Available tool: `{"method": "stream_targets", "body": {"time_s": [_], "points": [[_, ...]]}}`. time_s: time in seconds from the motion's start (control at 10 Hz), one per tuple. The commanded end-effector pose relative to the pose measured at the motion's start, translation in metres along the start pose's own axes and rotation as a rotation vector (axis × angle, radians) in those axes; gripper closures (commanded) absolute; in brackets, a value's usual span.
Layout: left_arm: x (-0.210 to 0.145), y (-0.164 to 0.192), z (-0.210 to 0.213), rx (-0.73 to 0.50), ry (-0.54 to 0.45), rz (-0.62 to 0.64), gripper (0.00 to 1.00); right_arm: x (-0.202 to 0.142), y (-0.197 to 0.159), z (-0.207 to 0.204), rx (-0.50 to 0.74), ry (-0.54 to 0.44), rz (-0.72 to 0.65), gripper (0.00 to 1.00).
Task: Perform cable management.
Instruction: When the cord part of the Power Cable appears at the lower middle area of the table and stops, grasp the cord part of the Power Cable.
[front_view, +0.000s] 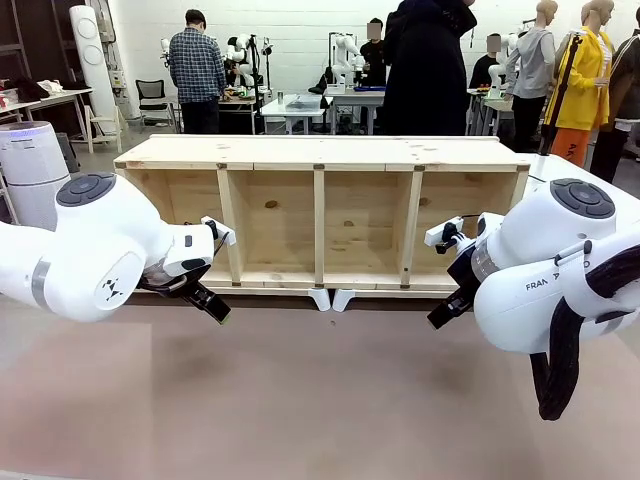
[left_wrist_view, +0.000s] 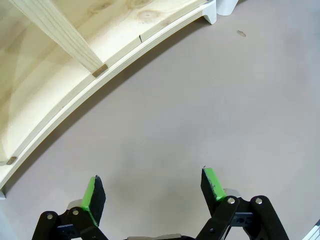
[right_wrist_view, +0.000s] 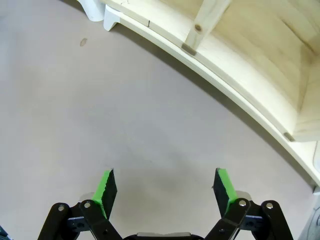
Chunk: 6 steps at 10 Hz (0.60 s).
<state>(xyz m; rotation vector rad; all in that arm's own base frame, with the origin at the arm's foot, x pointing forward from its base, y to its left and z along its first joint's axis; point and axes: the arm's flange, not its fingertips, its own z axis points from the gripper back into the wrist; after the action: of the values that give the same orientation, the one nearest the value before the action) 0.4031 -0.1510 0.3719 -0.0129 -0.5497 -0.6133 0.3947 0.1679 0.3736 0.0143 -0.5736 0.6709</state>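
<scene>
Front view puts my left tool (front_view: 213, 308) low before the left end of the wooden shelf unit (front_view: 320, 150), over the bench (front_view: 320, 400). Its jaws are spread wide and hold nothing, as the left wrist view confirms. My right tool (front_view: 443, 312) hangs before the shelf unit's right end, equally wide and empty. Where the cable lies I cannot tell. I judge it light, thin and limp, apt to droop or slip, so I would pinch it squarely between the pads near one end.
</scene>
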Motion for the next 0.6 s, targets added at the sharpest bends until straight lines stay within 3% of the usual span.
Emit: {"method": "stream_targets", "body": {"time_s": [0.0, 0.5], "points": [[0.000, 0.000, 0.000, 0.000, 0.000, 0.000, 0.00, 0.000, 0.000, 0.000, 0.000, 0.000, 0.000, 0.00], [-0.041, 0.003, 0.088, 0.191, -0.176, 0.093, 0.00, -0.039, -0.007, 0.079, -0.115, -0.123, -0.078, 0.00]]}}
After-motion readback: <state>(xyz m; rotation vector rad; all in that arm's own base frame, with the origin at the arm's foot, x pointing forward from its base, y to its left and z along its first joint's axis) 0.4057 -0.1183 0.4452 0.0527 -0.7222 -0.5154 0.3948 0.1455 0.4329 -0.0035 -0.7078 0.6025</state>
